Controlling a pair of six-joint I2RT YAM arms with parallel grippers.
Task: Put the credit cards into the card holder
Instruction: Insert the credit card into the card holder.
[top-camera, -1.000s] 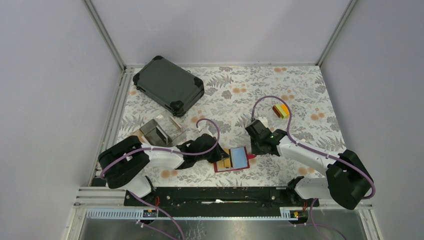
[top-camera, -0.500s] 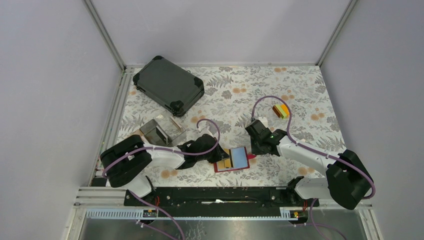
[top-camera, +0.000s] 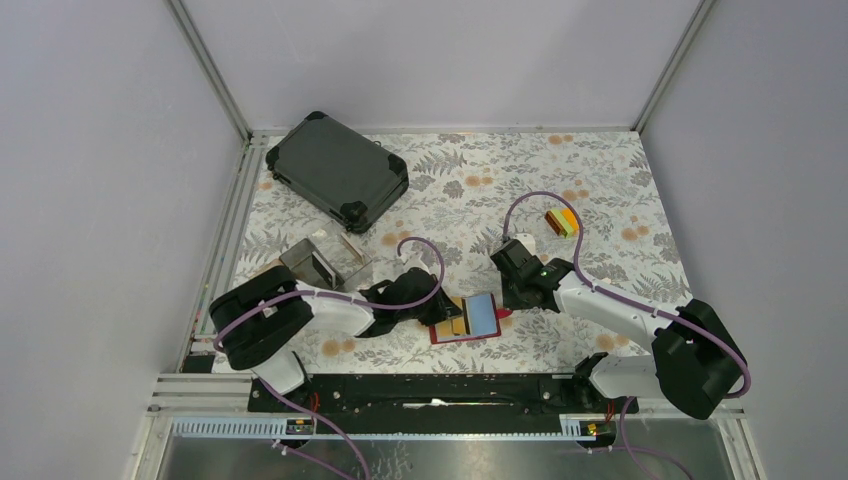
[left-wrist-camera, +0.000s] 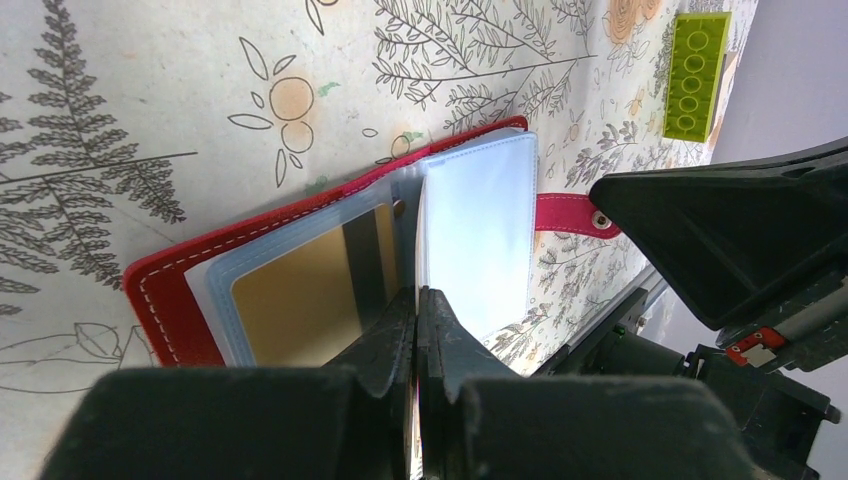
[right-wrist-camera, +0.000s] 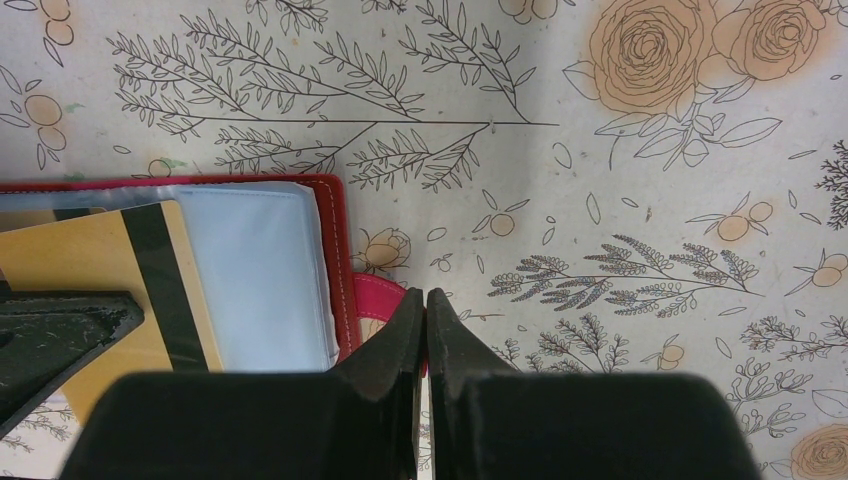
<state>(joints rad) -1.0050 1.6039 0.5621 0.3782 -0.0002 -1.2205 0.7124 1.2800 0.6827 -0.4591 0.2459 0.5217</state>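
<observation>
Left gripper (left-wrist-camera: 417, 298) closed tight on a second tan card, held upright over the card holder. Right gripper (right-wrist-camera: 425, 298) closed too, tips on snap tab (right-wrist-camera: 378, 297). Card holder (left-wrist-camera: 160, 290) lies open, mid near edge of tabletop (top-camera: 560, 180), tan card (left-wrist-camera: 300, 300) pocketed. Judged: cards light, stiff, slick, so take them by a short edge. Sleeves floppy, need pinning.

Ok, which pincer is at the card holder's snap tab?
The right pincer: its shut tips sit on the red snap tab off the card holder's edge. The left pincer holds a tan card over the clear sleeves.
</observation>
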